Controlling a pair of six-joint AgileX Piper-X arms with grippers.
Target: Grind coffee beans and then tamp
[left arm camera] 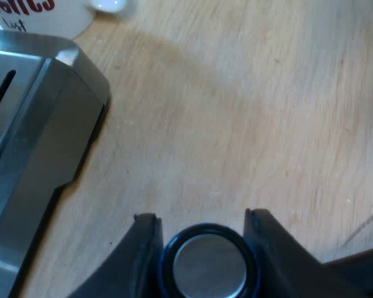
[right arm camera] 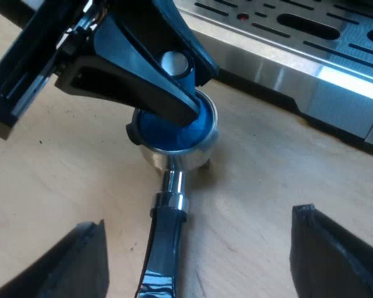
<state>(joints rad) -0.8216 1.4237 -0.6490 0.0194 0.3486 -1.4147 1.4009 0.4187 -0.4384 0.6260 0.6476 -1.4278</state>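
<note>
My left gripper (left arm camera: 202,216) is shut on the blue tamper (left arm camera: 209,264), whose round metal cap shows between the black fingers. From the right wrist, that left gripper (right arm camera: 174,84) holds the tamper (right arm camera: 168,133) down in the basket of the metal holder (right arm camera: 181,152), which rests on the wooden table. The holder's handle (right arm camera: 165,248) runs toward my right gripper (right arm camera: 196,220). My right gripper is open, its fingers wide apart on either side of the handle and not touching it.
The espresso machine's steel drip tray (left arm camera: 37,124) stands close beside the left gripper, and its slotted grate (right arm camera: 298,37) lies just beyond the holder. A white mug (left arm camera: 50,15) with red lettering sits past the tray's corner. Bare wooden table (left arm camera: 248,124) lies around.
</note>
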